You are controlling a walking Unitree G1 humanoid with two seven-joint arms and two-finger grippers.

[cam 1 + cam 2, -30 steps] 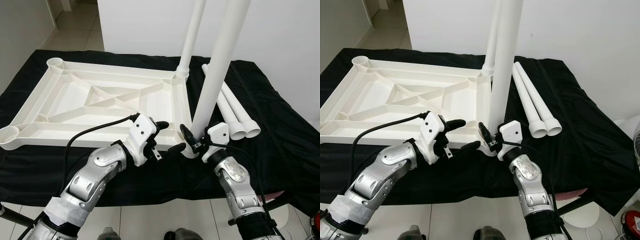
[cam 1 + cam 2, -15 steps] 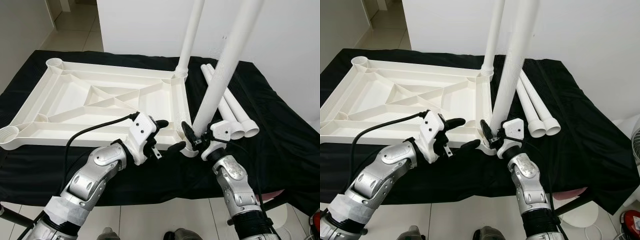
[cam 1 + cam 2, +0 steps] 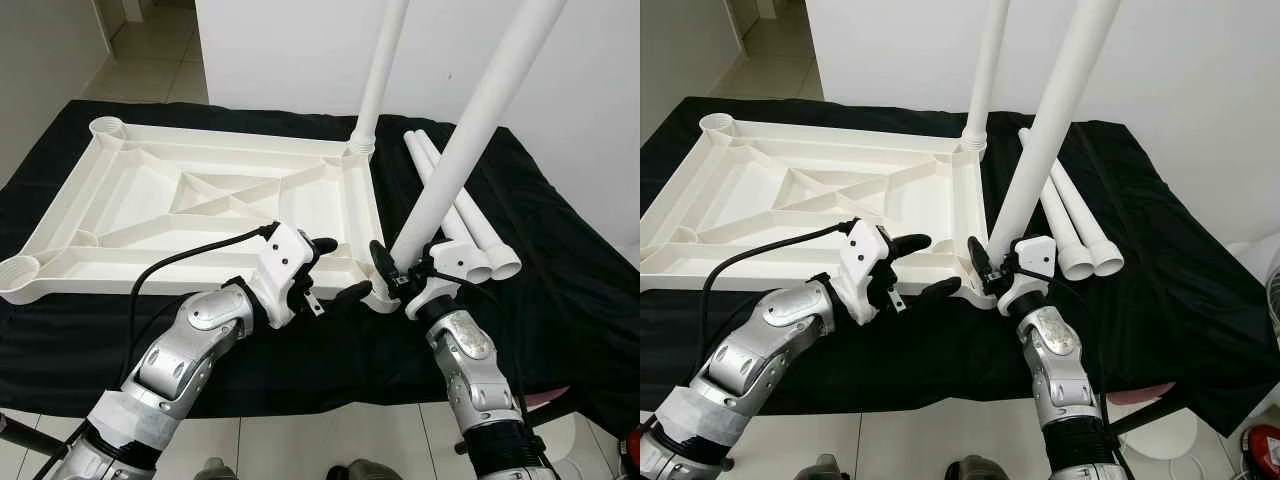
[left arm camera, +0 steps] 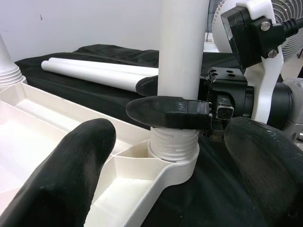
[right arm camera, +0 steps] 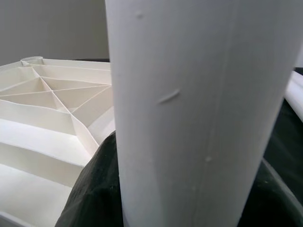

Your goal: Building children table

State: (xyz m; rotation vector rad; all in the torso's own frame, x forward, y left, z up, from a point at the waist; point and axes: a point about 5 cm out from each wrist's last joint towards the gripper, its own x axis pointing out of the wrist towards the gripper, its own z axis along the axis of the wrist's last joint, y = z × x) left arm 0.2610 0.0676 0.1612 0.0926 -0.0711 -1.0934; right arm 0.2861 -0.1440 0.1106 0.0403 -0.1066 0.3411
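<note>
Bright even light, sharp, soft shadows

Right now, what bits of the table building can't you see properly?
- Tops of both standing white plastic legs, the tilted one held by the right gripper and the far one: cut off by the head views' top edge.
- Leg's thread inside the white tabletop's corner socket: hidden by the socket wall, left wrist view.

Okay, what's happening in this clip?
A humanoid robot is assembling a white plastic children's table. The tabletop lies upside down on a black cloth. One leg stands in the far corner socket. The right end effector grips a second leg at its base, in the near corner socket, leaning to the robot's right. The left end effector is open beside that corner. Two spare legs lie on the cloth.
</note>
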